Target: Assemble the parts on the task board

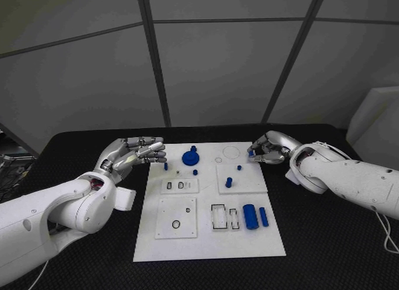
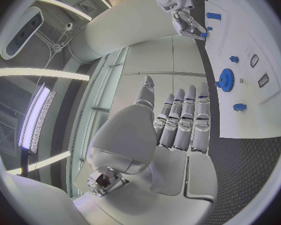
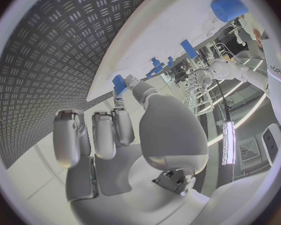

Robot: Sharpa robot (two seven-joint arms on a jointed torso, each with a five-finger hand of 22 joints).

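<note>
You are looking at a black bench (image 1: 338, 241) with a ridged, checker-patterned mat, backed by grey wall panels with dark seams. The white rectangular task board (image 1: 208, 241) lies at its middle. On the board sit a blue gear-shaped disc (image 1: 191, 159), a thick blue cylinder (image 1: 248, 215) and a slimmer blue bar (image 1: 264, 217), the last two just beside each other. Your left hand (image 1: 134, 154) hovers at the board's far left corner, fingers (image 2: 184, 120) straight and side by side, holding nothing. Your right hand (image 1: 270, 148) sits at the far right edge, seemingly pinching a small blue peg (image 3: 119, 82), though the contact is hard to confirm.
</note>
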